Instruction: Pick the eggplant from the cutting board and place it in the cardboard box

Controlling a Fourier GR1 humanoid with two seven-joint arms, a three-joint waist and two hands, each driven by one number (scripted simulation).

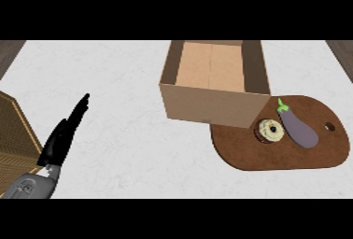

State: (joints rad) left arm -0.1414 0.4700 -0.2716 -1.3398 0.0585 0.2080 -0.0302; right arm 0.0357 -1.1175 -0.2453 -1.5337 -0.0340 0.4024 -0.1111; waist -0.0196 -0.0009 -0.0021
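A purple eggplant [300, 127] with a green stem lies on the dark brown cutting board [289, 156] at the right, its stem end toward the box. The open cardboard box [207, 105] stands just behind and left of the board, and its near corner touches the board's edge. My left hand [63, 135] rests open at the lower left with straight fingers pointing up, far from the eggplant. No right hand shows in the head view.
A round glazed donut [270, 130] lies on the board just left of the eggplant. A woven brown object [15, 135] sits at the left edge beside my left forearm. White counter [131, 140] lies between the hand and the box.
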